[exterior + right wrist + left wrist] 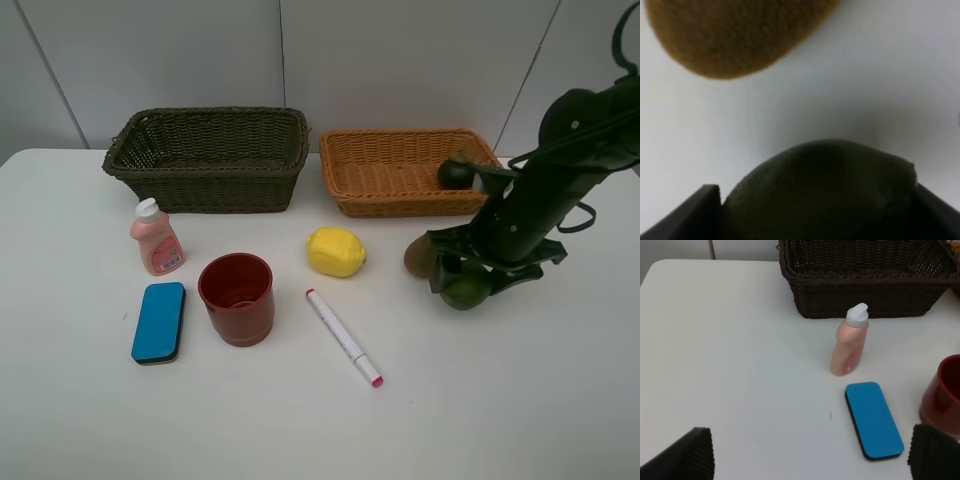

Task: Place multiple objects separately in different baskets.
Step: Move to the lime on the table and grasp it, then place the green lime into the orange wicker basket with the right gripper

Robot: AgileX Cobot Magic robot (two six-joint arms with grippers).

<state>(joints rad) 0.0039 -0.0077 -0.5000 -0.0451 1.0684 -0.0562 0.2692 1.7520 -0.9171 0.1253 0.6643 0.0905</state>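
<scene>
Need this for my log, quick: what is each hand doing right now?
Left hand: open, holding nothing.
Right hand: closed on the round green lime.

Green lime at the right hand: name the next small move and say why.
Probably lift straight up. The right hand appears closed on the green lime, fingers against both sides, low at the table, and the brown kiwi lies close beside it, so a sideways move might knock it.

I had a white table [520, 410] beneath me, matte and plain; behind it stood a pale grey wall [400, 60] with thin seams.
</scene>
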